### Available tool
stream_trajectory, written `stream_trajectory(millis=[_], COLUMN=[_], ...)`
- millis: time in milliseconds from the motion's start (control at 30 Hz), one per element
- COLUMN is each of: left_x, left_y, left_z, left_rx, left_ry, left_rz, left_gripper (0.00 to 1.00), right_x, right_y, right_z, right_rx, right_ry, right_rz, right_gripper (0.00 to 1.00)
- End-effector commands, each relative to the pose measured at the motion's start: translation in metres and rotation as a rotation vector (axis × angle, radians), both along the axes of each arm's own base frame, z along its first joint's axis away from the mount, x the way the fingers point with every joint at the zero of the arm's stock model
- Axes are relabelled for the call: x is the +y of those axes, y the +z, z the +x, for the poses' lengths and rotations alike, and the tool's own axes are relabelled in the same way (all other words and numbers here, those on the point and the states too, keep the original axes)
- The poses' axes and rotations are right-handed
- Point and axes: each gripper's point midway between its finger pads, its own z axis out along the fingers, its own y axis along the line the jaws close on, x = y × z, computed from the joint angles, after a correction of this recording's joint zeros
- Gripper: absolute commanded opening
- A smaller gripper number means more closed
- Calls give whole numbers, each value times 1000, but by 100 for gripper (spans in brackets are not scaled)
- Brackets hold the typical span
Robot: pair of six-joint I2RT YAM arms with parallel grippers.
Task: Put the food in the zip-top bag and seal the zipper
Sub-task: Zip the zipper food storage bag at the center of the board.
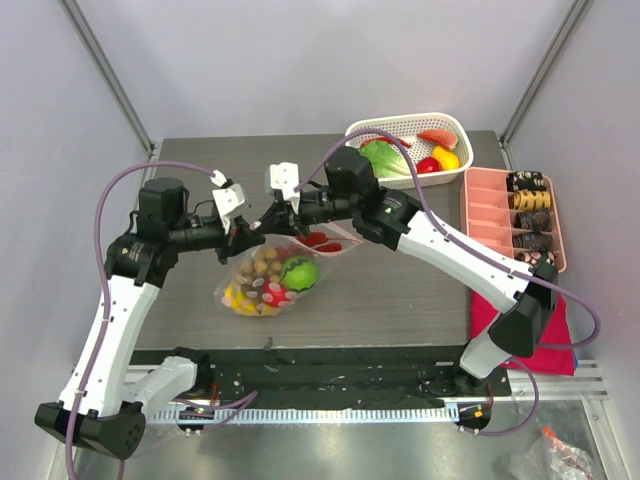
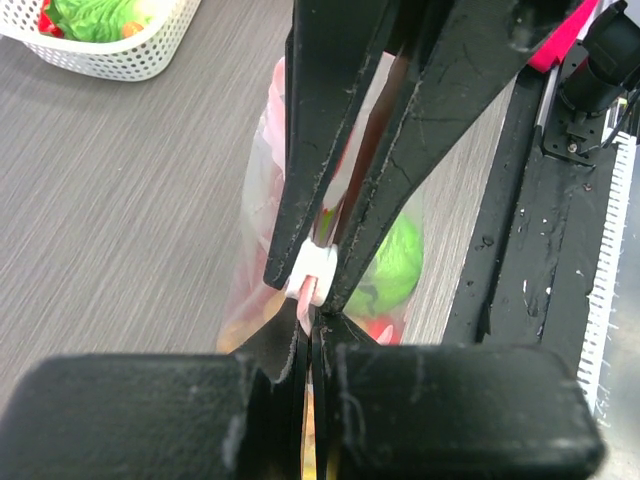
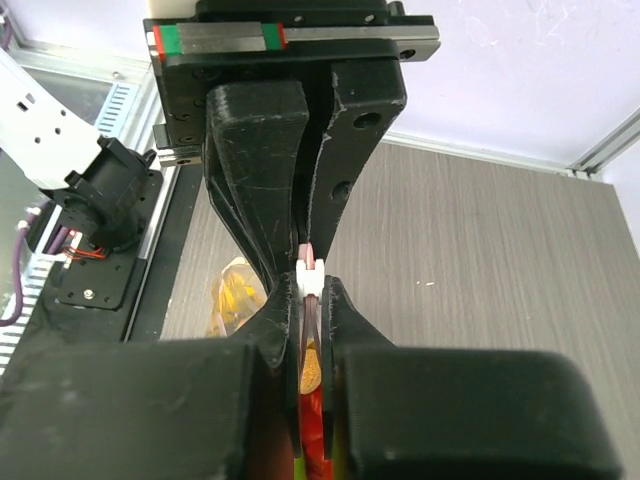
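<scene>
The clear zip-top bag (image 1: 262,290) hangs below both grippers over the middle of the table. Inside it is food: a brown berry cluster (image 1: 265,262), a green round fruit (image 1: 299,272), yellow bananas (image 1: 240,298) and red chilli peppers (image 1: 322,240). My left gripper (image 1: 252,228) (image 2: 310,335) is shut on the bag's mouth edge. Facing it tip to tip, my right gripper (image 1: 275,222) (image 3: 312,300) is shut on the pinkish zipper (image 3: 309,252), with the white slider (image 3: 311,277) (image 2: 312,272) at its fingertips. Only that short piece of the strip shows between the fingers.
A white lattice basket (image 1: 400,125) with lettuce and red and yellow toy foods stands at the back right. A pink compartment tray (image 1: 485,215) with dark brown items lies along the right edge. A red cloth (image 1: 555,345) sits at the near right.
</scene>
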Motion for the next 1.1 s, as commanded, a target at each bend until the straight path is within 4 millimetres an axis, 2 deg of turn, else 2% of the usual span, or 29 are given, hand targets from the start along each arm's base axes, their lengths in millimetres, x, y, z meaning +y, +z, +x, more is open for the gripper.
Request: stream_trajectory(millis=[0,267,567,767,833,867,900,967,1067], left_x=[-4,-4,-5,-7,-8,-8,-8,-9,-9], left_y=[36,49,60,61,61,60,60,58,58], left_z=[-1,-3,-2,-5,-4,-4,-5,-6,-6], left_rx=[-127,-151,-169,-173,-165,-162,-160,-148,-150], left_ry=[-23,-10,1,-19,-26,-27,-32,-41,-45], left_rz=[-60,-84,-103,-109,-111,-112,-113,-114,-111], left_gripper=[0,0,0,0,0,0,0,0,0], right_x=[-6,-24,-39,-37,-33,-30,-29,-25,-21], right_y=[15,-1,-14,-9,-4,1,3,12,19], right_z=[-3,9,8,11,11,12,13,12,10], right_rx=[-60,-44,-29,-18,6,8,15,25,24], right_ry=[-6,-58,-76,-76,-77,-73,-74,-68,-55], right_rz=[24,-29,-78,-66,-52,-41,-36,-14,-1], right_gripper=[1,1,1,1,13,30,40,50,55])
